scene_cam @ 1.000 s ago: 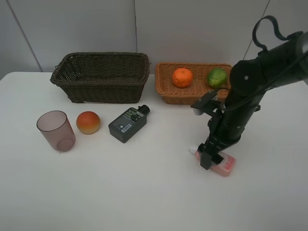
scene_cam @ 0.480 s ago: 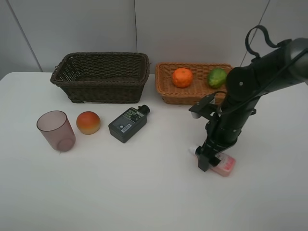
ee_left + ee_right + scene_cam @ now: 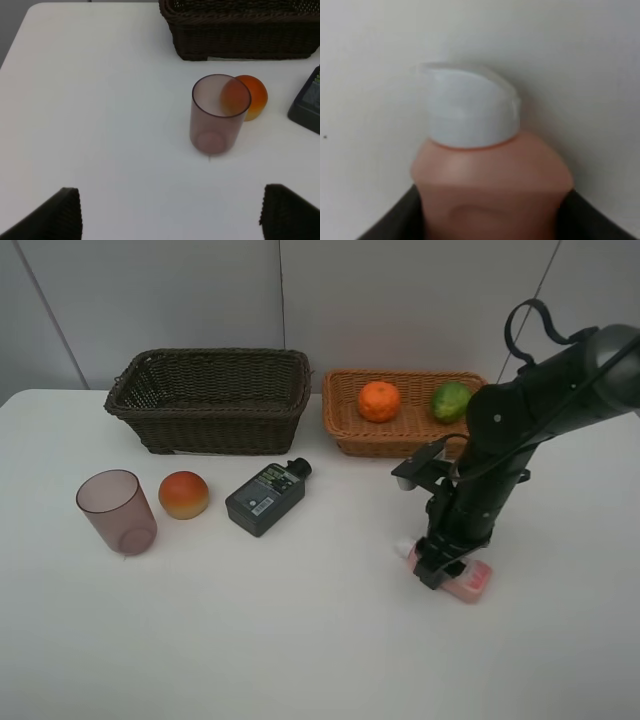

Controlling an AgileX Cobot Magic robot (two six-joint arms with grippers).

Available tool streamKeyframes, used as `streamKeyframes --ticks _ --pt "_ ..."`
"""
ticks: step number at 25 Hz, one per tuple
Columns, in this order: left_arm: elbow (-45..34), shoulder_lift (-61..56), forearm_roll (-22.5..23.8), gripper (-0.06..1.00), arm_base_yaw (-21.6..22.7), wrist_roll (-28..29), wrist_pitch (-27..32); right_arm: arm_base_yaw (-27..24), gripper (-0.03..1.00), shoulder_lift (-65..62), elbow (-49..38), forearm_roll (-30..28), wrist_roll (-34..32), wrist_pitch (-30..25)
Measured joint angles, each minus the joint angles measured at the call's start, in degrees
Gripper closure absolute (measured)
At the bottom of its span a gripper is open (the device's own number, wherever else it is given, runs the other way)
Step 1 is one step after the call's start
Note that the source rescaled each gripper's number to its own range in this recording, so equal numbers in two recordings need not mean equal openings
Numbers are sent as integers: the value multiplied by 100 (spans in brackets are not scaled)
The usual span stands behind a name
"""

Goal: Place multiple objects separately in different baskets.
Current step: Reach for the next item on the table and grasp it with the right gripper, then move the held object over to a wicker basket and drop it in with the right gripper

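The pink white-capped bottle [image 3: 472, 583] lies on the white table at the right, and my right gripper [image 3: 440, 565] is down on it. In the right wrist view the bottle [image 3: 490, 175] fills the gap between the dark fingers [image 3: 402, 217], so that gripper is shut on it. My left gripper [image 3: 172, 212] is open over bare table, short of the mauve cup [image 3: 219, 120]. The cup [image 3: 117, 510], the peach [image 3: 184, 494] and the dark grey bottle [image 3: 265, 498] stand in a row in front of the dark brown basket [image 3: 215, 428]. The orange [image 3: 379, 401] and the lime [image 3: 452, 401] lie in the tan basket [image 3: 385, 443].
Both baskets stand side by side at the back, against the wall. The left arm does not show in the high view. The table's left edge [image 3: 15, 40] runs well away from the cup's side.
My right arm has dropped a little lower onto the pink bottle and its jaws have closed on it. Nothing else has moved.
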State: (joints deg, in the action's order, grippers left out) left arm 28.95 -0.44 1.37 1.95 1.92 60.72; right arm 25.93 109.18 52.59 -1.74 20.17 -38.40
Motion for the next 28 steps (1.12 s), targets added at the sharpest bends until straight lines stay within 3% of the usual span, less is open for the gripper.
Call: streamKeyframes --ticks 28 --pt "0 0 0 2 0 0 0 0 97 -260 0 0 0 -116"
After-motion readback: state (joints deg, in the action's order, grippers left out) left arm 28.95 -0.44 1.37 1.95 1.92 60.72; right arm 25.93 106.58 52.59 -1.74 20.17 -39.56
